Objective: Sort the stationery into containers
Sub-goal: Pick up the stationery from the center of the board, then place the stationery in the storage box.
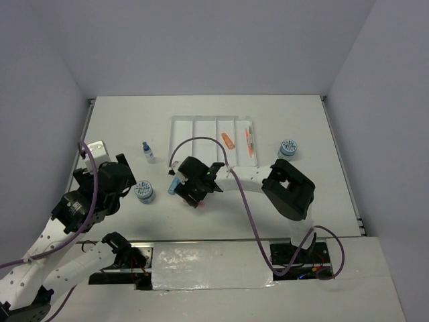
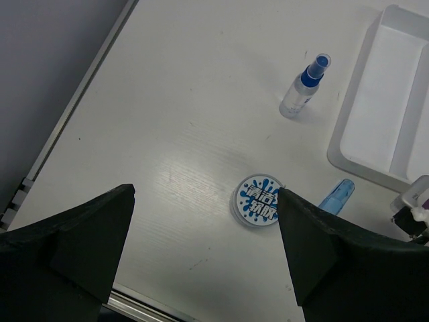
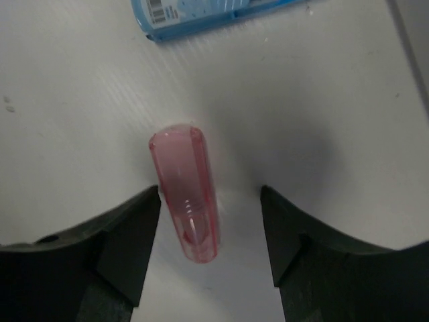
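A pink stick (image 3: pixel 182 194) lies on the table between the fingers of my right gripper (image 3: pixel 210 191), close against the left finger and apart from the right one; the jaws stand open. Just beyond it lies a blue stick (image 3: pixel 214 12). In the top view the right gripper (image 1: pixel 190 191) hides the pink stick, beside the blue stick (image 1: pixel 174 183). The white tray (image 1: pixel 204 134) holds an orange stick (image 1: pixel 228 141) and thin pens (image 1: pixel 249 142). My left gripper (image 2: pixel 205 191) hangs wide open over bare table, a patterned disc (image 2: pixel 258 200) by its right finger.
A small blue-capped bottle (image 1: pixel 147 151) stands left of the tray. A second patterned disc (image 1: pixel 288 147) sits right of the tray. The left disc (image 1: pixel 144 191) lies near the left arm. The table's metal edge (image 2: pixel 144 308) runs just below the left fingers.
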Motion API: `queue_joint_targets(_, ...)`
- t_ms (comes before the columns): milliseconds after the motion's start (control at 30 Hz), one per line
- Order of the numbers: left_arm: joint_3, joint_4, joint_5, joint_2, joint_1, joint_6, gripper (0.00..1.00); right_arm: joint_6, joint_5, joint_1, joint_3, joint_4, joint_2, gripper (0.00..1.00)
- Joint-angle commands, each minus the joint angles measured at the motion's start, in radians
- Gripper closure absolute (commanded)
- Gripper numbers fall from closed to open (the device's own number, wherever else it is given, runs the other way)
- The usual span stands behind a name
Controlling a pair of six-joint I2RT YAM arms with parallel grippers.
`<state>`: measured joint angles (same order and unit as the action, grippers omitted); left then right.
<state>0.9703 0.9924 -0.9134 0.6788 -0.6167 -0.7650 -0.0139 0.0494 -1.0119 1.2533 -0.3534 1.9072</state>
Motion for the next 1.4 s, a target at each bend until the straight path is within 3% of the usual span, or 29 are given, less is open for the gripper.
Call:
queue_joint_targets(0,0.024,-0.026,0.001,0.007,0.005,0.007,0.01,0.061,0.044,-0.011,0.037,0.021,0.033,0.32)
queue_joint_targets(133,0.018,-0.040,0.005,-0.001,0.005,0.020,0.01,0.060,0.043,-0.028,0.031,0.018,0.052,0.46)
queue_joint_targets(200,0.019,-0.040,0.007,-0.002,0.005,0.020,0.01,0.052,0.035,-0.036,0.020,0.016,0.052,0.63)
queue_joint_targets(267,0.018,-0.041,0.011,-0.005,0.005,0.023,0.01,0.046,0.038,-0.051,0.000,0.028,0.029,0.97)
queue_joint_targets(300,0.018,-0.043,0.011,-0.008,0.005,0.024,0.01,0.031,0.018,-0.057,-0.029,0.037,0.014,1.00)
queue_joint_targets(600,0.013,-0.061,0.031,-0.004,0.005,0.046,0.01,-0.055,-0.048,-0.079,-0.155,0.099,-0.263,1.00)
queue_joint_targets(700,0.010,-0.067,0.042,-0.004,0.006,0.052,0.01,-0.089,-0.179,-0.041,-0.126,0.056,-0.306,1.00)
queue_joint_targets(933,-0.001,-0.100,0.079,0.008,0.005,0.092,0.01,-0.205,-0.339,0.295,0.102,-0.119,-0.111,1.00)
queue_joint_targets(1267,-0.005,-0.126,0.113,0.034,0.005,0.121,0.01,-0.120,-0.280,0.456,0.455,-0.199,0.121,1.00)
queue_joint_targets(1367,-0.005,-0.126,0.116,0.041,0.006,0.125,0.01,-0.138,-0.237,0.484,0.485,-0.213,0.171,0.93)
